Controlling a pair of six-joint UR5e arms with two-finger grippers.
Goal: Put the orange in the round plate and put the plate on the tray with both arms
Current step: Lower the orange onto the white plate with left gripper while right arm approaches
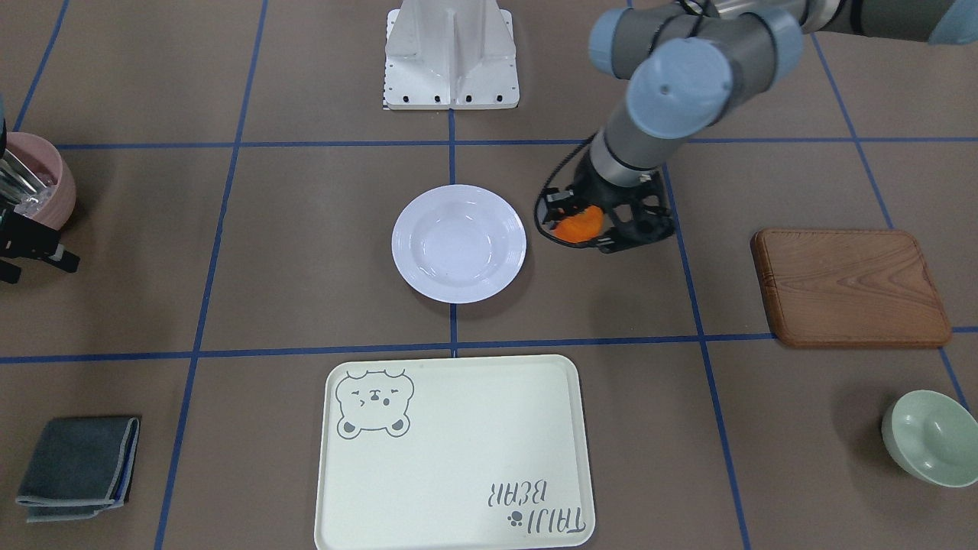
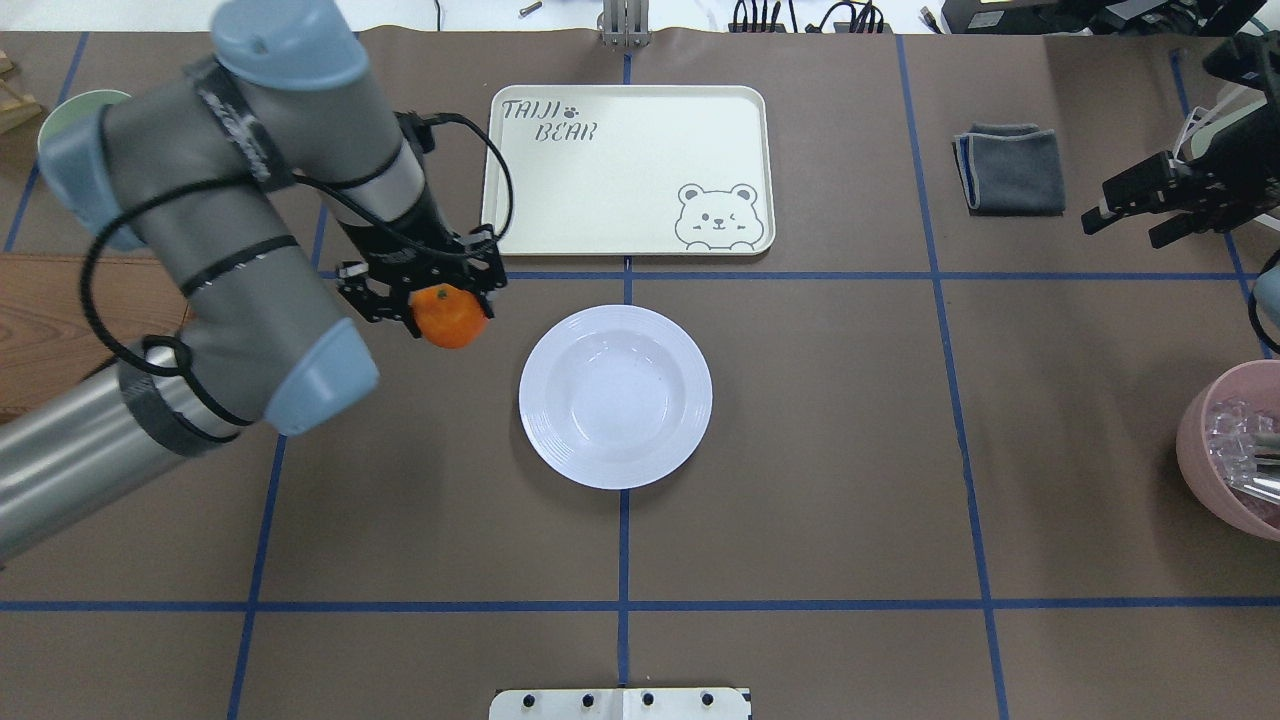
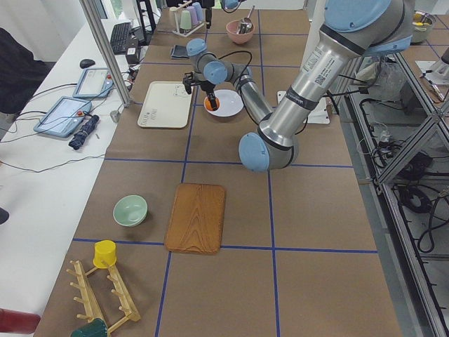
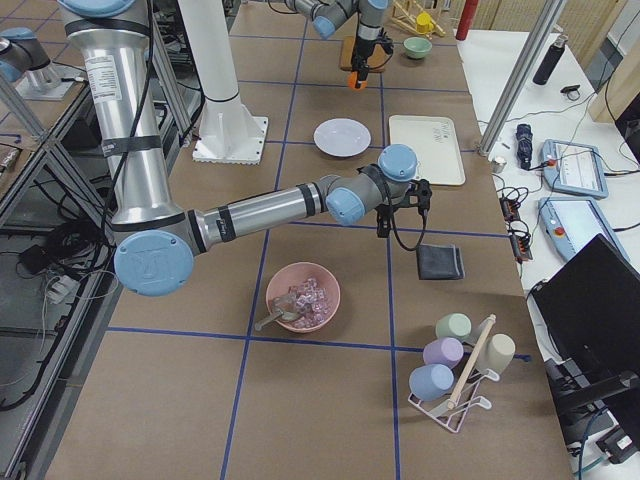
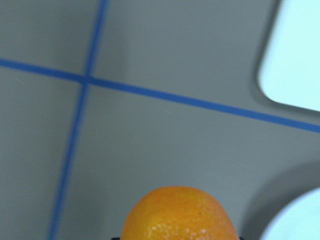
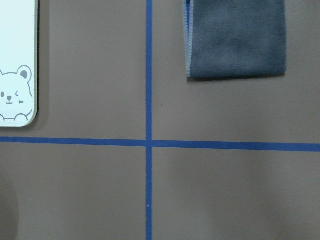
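My left gripper [image 2: 440, 300] is shut on the orange [image 2: 450, 315] and holds it above the table, just beside the rim of the round plate [image 2: 615, 395]. The white plate is empty and lies at the table's middle. In the left wrist view the orange [image 5: 180, 215] fills the bottom edge, with the plate's rim [image 5: 300, 220] at the lower right. The cream tray [image 2: 627, 170] with the bear drawing lies beyond the plate, bare. My right gripper [image 2: 1130, 225] hovers open and empty far off by the grey cloth [image 2: 1010, 168].
A brown wooden board [image 1: 852, 286] and a pale green bowl [image 1: 932, 437] lie on my left side. On my right side a pink bowl [image 2: 1235, 450] holds clear pieces. The robot base [image 1: 451, 57] stands behind the plate.
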